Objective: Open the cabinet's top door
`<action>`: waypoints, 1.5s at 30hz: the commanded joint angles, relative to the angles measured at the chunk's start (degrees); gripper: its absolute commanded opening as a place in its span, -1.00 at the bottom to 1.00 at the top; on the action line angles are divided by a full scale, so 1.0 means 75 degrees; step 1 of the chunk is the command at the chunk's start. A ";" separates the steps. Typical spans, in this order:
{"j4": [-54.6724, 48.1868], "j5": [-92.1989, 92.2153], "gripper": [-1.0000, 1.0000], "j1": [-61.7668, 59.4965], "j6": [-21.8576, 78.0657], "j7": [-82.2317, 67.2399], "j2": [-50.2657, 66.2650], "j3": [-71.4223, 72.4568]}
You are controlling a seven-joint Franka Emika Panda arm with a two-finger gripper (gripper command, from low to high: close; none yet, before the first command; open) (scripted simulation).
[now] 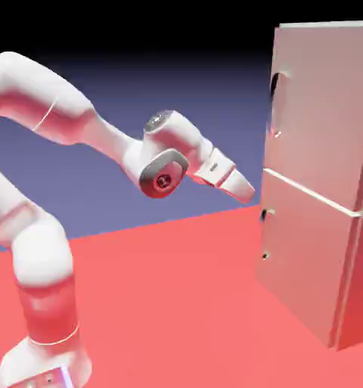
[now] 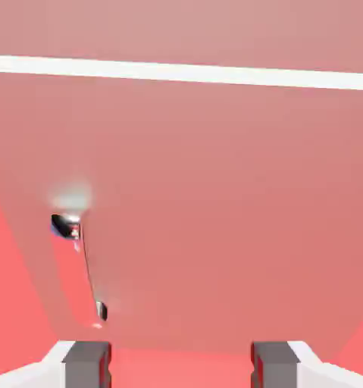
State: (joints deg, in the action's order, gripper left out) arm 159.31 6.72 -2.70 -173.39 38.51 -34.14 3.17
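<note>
The cabinet (image 1: 320,227) stands tall and pale at the exterior view's right. Its top door (image 1: 320,106) is closed, with a small dark curved handle (image 1: 275,102) near its left edge. My gripper (image 1: 247,189) hangs in the air left of the cabinet, level with the seam between the two panels and well below the handle, touching nothing. In the hand view my gripper (image 2: 181,367) is open, its grey fingertips (image 2: 86,365) apart with nothing between them. It faces the lower panel (image 2: 214,212), and a strip of the top door (image 2: 181,26) shows above a bright seam.
The lower panel (image 1: 305,258) carries one upright bar handle with dark ends (image 1: 264,214) by its left edge; in the hand view the handle sits at the left. The red table (image 1: 176,303) stretches between my base and the cabinet.
</note>
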 commanded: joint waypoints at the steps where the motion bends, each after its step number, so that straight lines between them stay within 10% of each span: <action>1: -0.0084 0.0333 0.00 -0.0168 0.0031 -0.0195 -0.0074 0.0157; 45: -0.3764 1.4954 0.00 -0.7539 0.1372 -0.8778 -0.3304 0.7060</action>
State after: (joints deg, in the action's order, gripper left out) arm 131.08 118.87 -59.24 -163.10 -27.32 -58.93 56.12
